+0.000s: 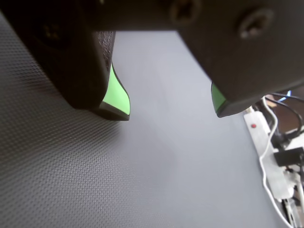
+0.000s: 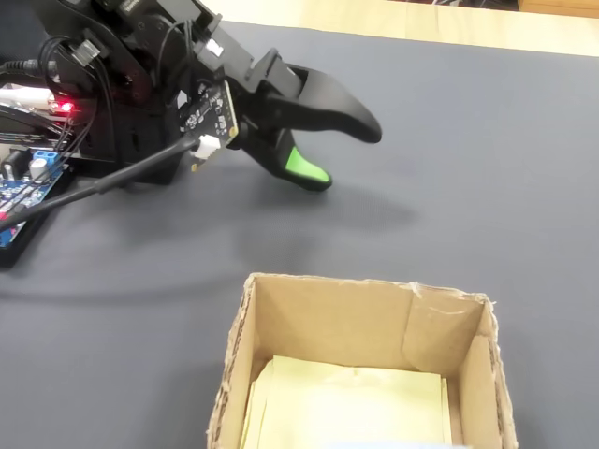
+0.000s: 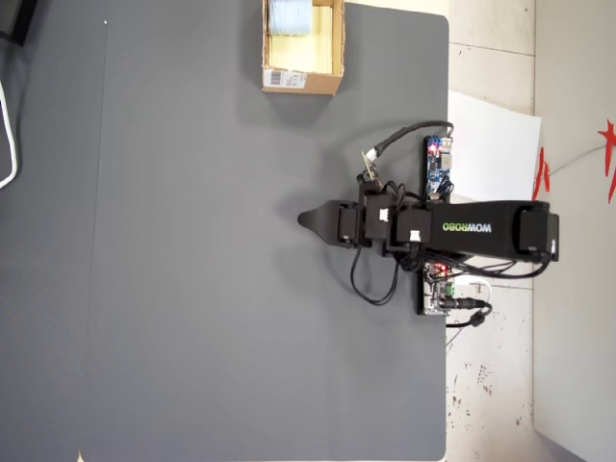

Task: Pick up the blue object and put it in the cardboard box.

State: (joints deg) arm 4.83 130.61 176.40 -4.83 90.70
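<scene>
The blue object (image 3: pixel 289 16), a pale blue roll, lies inside the cardboard box (image 3: pixel 300 79) at the far top of the mat in the overhead view. The box's side towards the arm carries a white barcode label. In the fixed view the cardboard box (image 2: pixel 356 283) stands in the foreground and shows its yellowish inside. My gripper (image 3: pixel 308 219) hovers low over the bare grey mat, well away from the box. In the wrist view the gripper (image 1: pixel 170 111) is open, its green-padded fingertips (image 1: pixel 116 97) wide apart with nothing between them. The fixed view also shows the gripper (image 2: pixel 344 155) open and empty.
A blue circuit board (image 3: pixel 439 166) with lit red lights and loose cables sits beside the arm's base (image 2: pixel 103 103). A white power strip (image 1: pixel 266 152) and wires lie off the mat's edge. White paper (image 3: pixel 491 144) lies right of the mat.
</scene>
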